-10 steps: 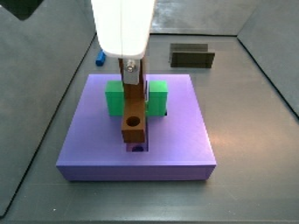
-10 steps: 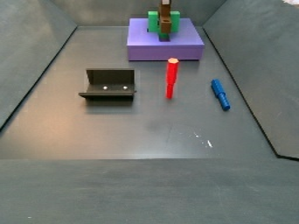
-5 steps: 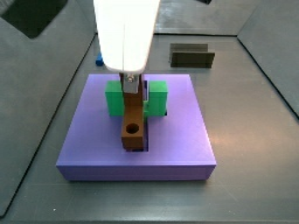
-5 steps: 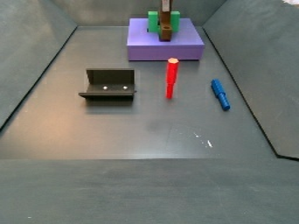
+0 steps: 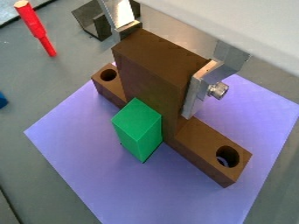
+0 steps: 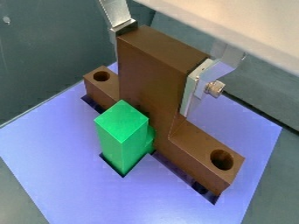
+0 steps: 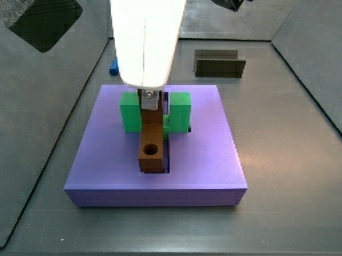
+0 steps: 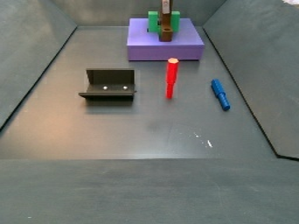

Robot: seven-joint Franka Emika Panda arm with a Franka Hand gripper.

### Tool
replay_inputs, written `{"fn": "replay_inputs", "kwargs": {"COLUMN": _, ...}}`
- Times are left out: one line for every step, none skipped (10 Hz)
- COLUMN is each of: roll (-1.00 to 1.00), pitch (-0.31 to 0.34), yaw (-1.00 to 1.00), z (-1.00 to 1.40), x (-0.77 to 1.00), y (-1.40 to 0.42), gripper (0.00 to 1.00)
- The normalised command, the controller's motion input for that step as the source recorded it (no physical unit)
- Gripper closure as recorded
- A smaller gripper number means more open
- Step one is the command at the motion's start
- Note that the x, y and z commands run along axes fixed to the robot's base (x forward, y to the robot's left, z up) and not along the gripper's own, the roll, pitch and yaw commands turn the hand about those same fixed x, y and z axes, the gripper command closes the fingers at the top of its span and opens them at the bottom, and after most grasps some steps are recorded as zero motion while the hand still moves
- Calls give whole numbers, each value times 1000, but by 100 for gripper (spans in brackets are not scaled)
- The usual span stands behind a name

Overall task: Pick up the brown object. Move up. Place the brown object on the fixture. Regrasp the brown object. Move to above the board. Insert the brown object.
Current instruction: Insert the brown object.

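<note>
The brown object (image 7: 154,145) is held lengthwise just above the slot of the purple board (image 7: 201,170), its round hole at the near end. In both wrist views its upright middle block (image 5: 158,79) (image 6: 152,74) stands between the silver fingers. My gripper (image 7: 150,100) (image 5: 163,57) (image 6: 160,57) is shut on that block, straight above the board. The green block (image 7: 130,115) (image 6: 122,131) sits right beside the brown object. In a side view the fixture (image 8: 108,85) stands on the floor well away from the board (image 8: 163,48), with nothing in it.
A red peg (image 8: 172,79) stands upright on the floor in front of the board. A blue peg (image 8: 219,94) lies flat to its right. Grey walls enclose the floor on all sides.
The gripper has come down with the brown object. The object's near end, which was higher over the slot, is now just above it.
</note>
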Motion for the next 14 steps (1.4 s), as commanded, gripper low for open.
{"fn": "replay_inputs", "kwargs": {"roll": 0, "pitch": 97, "yaw": -137, "z": -211, "x": 191, "y": 0, "gripper": 100}}
{"fn": "replay_inputs", "kwargs": {"roll": 0, "pitch": 114, "yaw": -177, "z": -206, "x": 174, "y": 0, "gripper": 100}}
{"fn": "replay_inputs", "kwargs": {"roll": 1, "pitch": 91, "yaw": -200, "z": -191, "x": 134, "y": 0, "gripper": 100}}
{"fn": "replay_inputs", "kwargs": {"roll": 11, "pitch": 126, "yaw": -237, "z": -174, "x": 191, "y": 0, "gripper": 100}}
{"fn": "replay_inputs", "kwargs": {"roll": 6, "pitch": 31, "yaw": -151, "z": -191, "x": 51, "y": 0, "gripper": 100}}
{"fn": "replay_inputs", "kwargs": {"roll": 0, "pitch": -3, "yaw": -3, "z": -237, "x": 0, "y": 0, "gripper": 100}}
{"fn": "replay_inputs", "kwargs": {"roll": 0, "pitch": -76, "yaw": 26, "z": -243, "x": -146, "y": 0, "gripper": 100}}
{"fn": "replay_inputs", "kwargs": {"roll": 0, "pitch": -64, "yaw": 106, "z": -189, "x": -11, "y": 0, "gripper": 100}}
{"fn": "replay_inputs", "kwargs": {"roll": 0, "pitch": -9, "yaw": 151, "z": -129, "x": 11, "y": 0, "gripper": 100}}
{"fn": "replay_inputs", "kwargs": {"roll": 0, "pitch": 0, "yaw": 277, "z": -71, "x": 74, "y": 0, "gripper": 100}}
{"fn": "replay_inputs", "kwargs": {"roll": 0, "pitch": 0, "yaw": 357, "z": -43, "x": 126, "y": 0, "gripper": 100}}
{"fn": "replay_inputs", "kwargs": {"roll": 0, "pitch": 0, "yaw": 311, "z": -46, "x": 146, "y": 0, "gripper": 100}}
{"fn": "replay_inputs", "kwargs": {"roll": 0, "pitch": 6, "yaw": 94, "z": -66, "x": 134, "y": 0, "gripper": 100}}
{"fn": "replay_inputs", "kwargs": {"roll": 0, "pitch": 0, "yaw": 31, "z": -134, "x": 74, "y": 0, "gripper": 100}}
